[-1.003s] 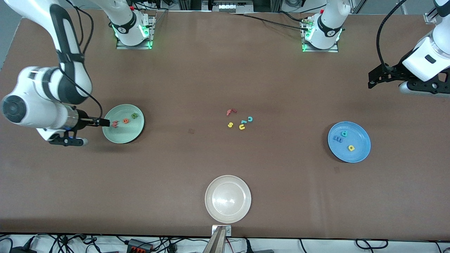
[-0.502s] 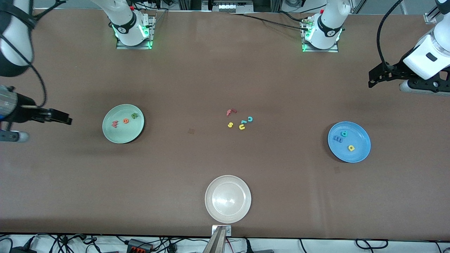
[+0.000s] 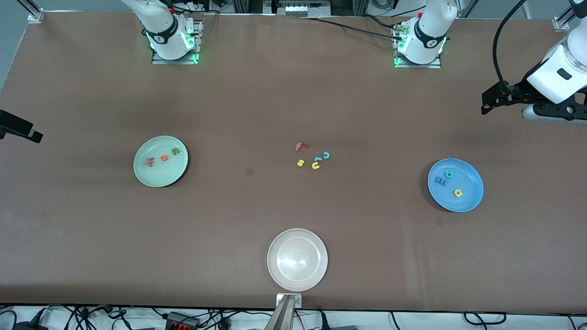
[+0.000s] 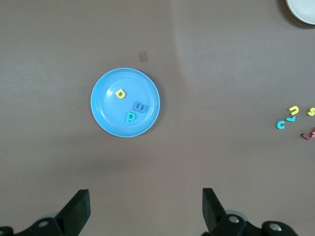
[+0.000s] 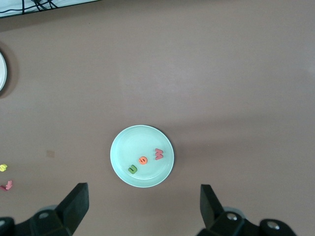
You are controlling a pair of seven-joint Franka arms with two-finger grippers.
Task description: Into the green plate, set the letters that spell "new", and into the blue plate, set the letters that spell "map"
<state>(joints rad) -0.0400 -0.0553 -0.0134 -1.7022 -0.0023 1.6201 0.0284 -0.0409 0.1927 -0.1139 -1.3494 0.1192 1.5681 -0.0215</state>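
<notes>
Brown table, right tool open, cut off at edge, left tool open, waiting

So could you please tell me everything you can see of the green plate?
The green plate is round, shallow and pale mint green with a smooth, faintly glossy look. It lies flat on the brown table toward the right arm's end. Three small letters rest in it in a row: dark green "n", orange "e", red-pink "w". Nothing else touches it.

Leftover letters and a spare plate on the brown worktop

A red "f", yellow "s", yellow "u" and teal "c" are clustered mid-worktop; a whitish-beige plate is set nearer the front camera.
</notes>
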